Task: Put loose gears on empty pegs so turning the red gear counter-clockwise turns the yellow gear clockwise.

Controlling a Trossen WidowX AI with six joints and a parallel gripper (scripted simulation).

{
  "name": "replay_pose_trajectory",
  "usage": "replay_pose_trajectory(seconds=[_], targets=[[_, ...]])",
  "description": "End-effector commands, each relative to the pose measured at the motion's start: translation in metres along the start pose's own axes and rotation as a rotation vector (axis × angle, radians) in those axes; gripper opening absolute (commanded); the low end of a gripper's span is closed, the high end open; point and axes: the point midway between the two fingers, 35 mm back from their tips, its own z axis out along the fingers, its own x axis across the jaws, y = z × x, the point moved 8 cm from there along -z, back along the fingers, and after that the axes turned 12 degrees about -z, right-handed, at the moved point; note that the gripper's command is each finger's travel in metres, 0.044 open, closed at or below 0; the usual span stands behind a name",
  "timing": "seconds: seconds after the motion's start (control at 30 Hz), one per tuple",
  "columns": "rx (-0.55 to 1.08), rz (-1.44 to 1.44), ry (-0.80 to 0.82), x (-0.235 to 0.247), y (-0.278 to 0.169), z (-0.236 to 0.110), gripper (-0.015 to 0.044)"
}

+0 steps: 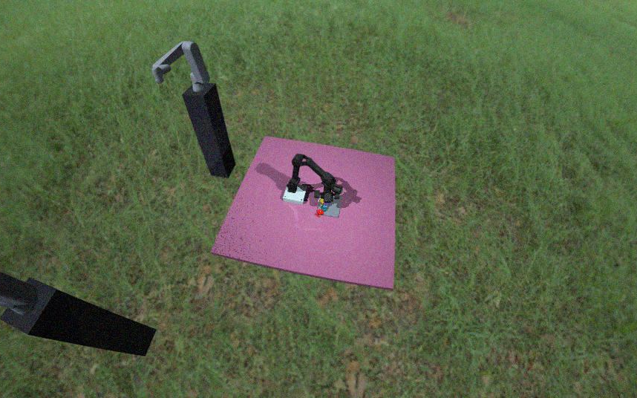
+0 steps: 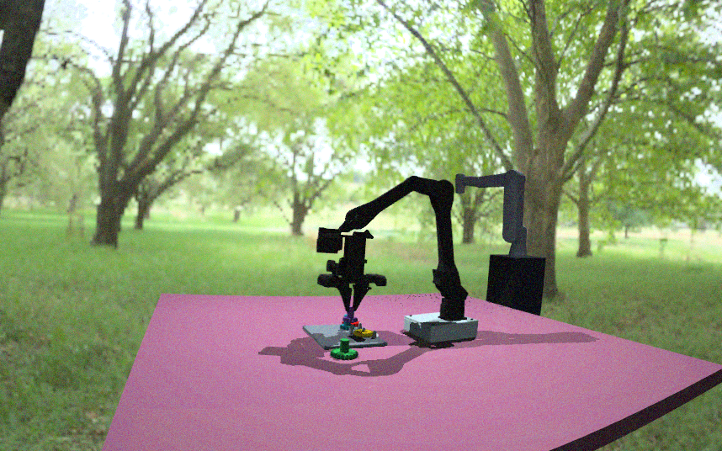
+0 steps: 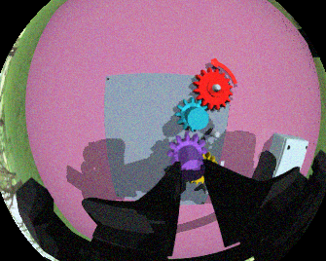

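Note:
My gripper (image 2: 350, 310) (image 3: 191, 165) is shut on the purple gear (image 2: 349, 318) (image 3: 187, 147) by its knob and holds it upright, low over the grey board (image 2: 325, 335) (image 3: 130, 102). The red gear (image 3: 211, 89) (image 1: 318, 211) sits on its peg with the red arrow (image 3: 226, 71) beside it. The cyan gear (image 3: 194, 116) (image 1: 324, 208) stands on the board next to the red gear, their teeth close together. The yellow gear (image 2: 363, 333) (image 3: 200, 180) is partly hidden by the purple gear and a finger in the wrist view. A loose green gear (image 2: 344, 352) stands on the table in front of the board.
The white robot base (image 1: 294, 196) (image 2: 441, 328) (image 3: 291, 153) stands beside the board on the pink table (image 1: 272, 237) (image 2: 408, 403). Small pegs (image 3: 216, 133) show between the cyan and purple gears. Other grey arms on black pillars (image 1: 211, 131) (image 2: 515, 283) stand beyond the table.

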Motion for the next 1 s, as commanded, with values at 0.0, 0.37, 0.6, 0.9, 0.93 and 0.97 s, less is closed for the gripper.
replay_pose_trajectory(seconds=[0.0,0.37,0.6,0.9,0.93,0.97], targets=[[0.012,0.095,-0.012,-0.001,-0.002,0.011,0.0],[0.011,0.358,-0.014,-0.002,-0.002,0.029,0.0],[0.011,0.369,-0.014,-0.002,-0.001,0.029,0.0],[0.012,0.205,-0.013,-0.001,-0.002,0.02,0.0],[0.012,0.177,-0.013,-0.001,-0.002,0.019,0.0],[0.012,0.15,-0.013,-0.002,-0.002,0.018,0.0]])
